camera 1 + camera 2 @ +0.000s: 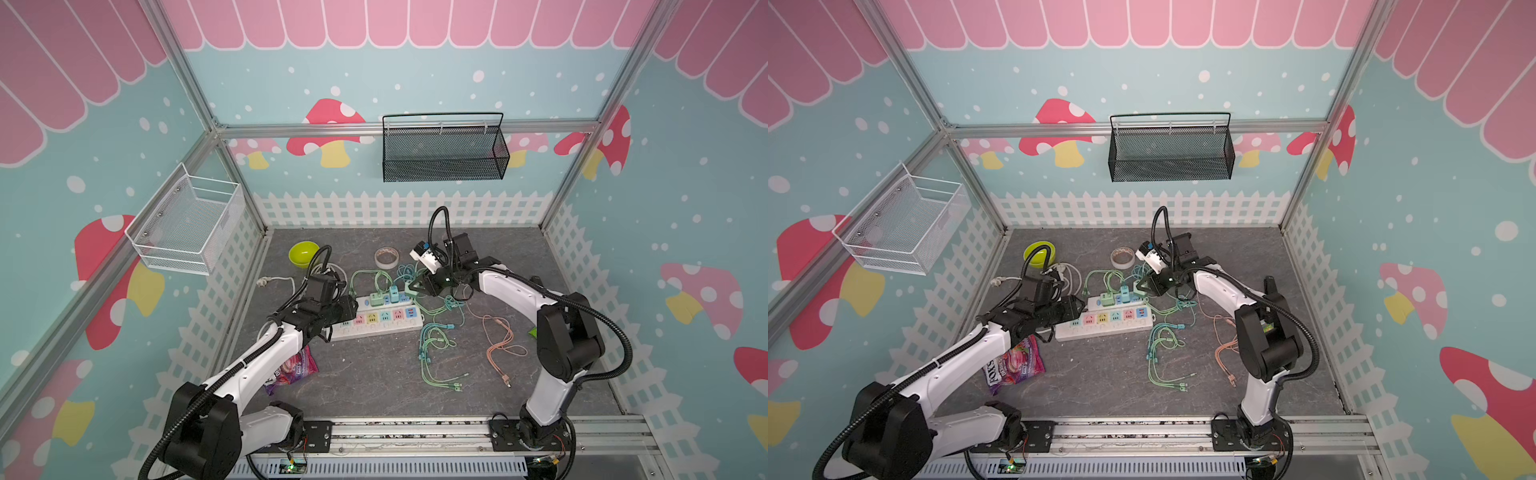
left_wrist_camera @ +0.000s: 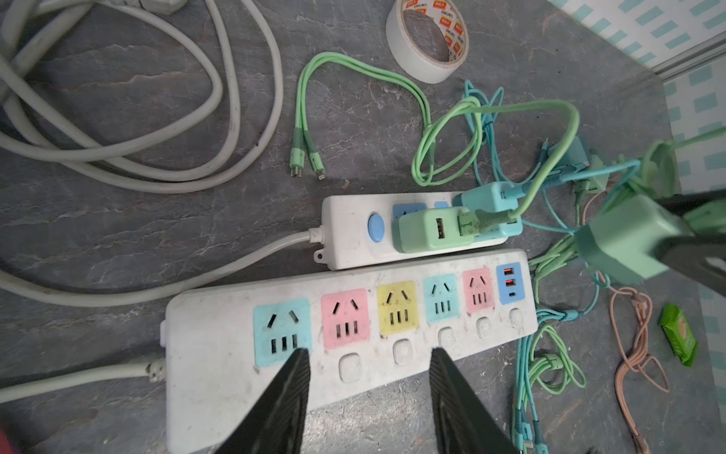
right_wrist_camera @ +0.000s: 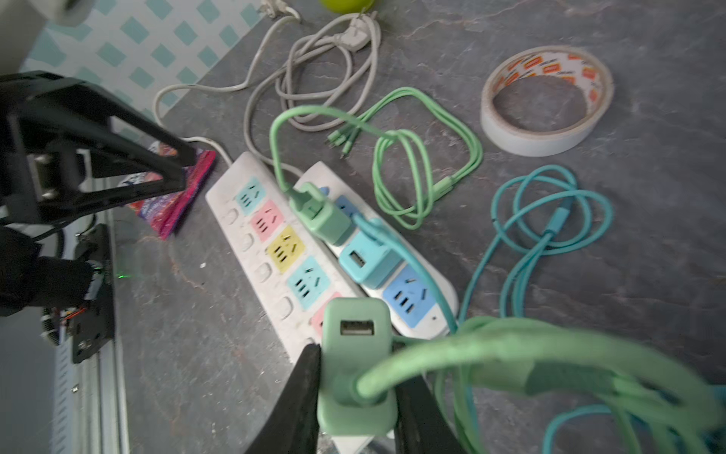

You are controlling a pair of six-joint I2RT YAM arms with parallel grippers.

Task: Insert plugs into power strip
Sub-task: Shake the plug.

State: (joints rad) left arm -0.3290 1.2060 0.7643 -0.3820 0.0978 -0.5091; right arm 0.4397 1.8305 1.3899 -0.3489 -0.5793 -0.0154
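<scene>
Mint adapter [image 2: 428,232] and teal adapter [image 2: 487,198] are sitting in the short strip [image 2: 349,236] beside the long power strip [image 2: 220,346]. Right gripper [image 3: 355,350] is clamping a third adapter [image 3: 353,314] near its USB end, and left gripper [image 2: 367,353] is hovering part-open, empty.

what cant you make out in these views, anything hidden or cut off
- Prongs of the mint green plug in the right end effector: its own body hides them in every view.
- White cord coil: top views, partly behind the left arm.
- Snack bag: top views, partly under the left arm.
- Green packet: top views, mostly behind the right arm; left wrist view, print blurred.
- Salmon cable: left wrist view, runs off the frame edge.
</scene>
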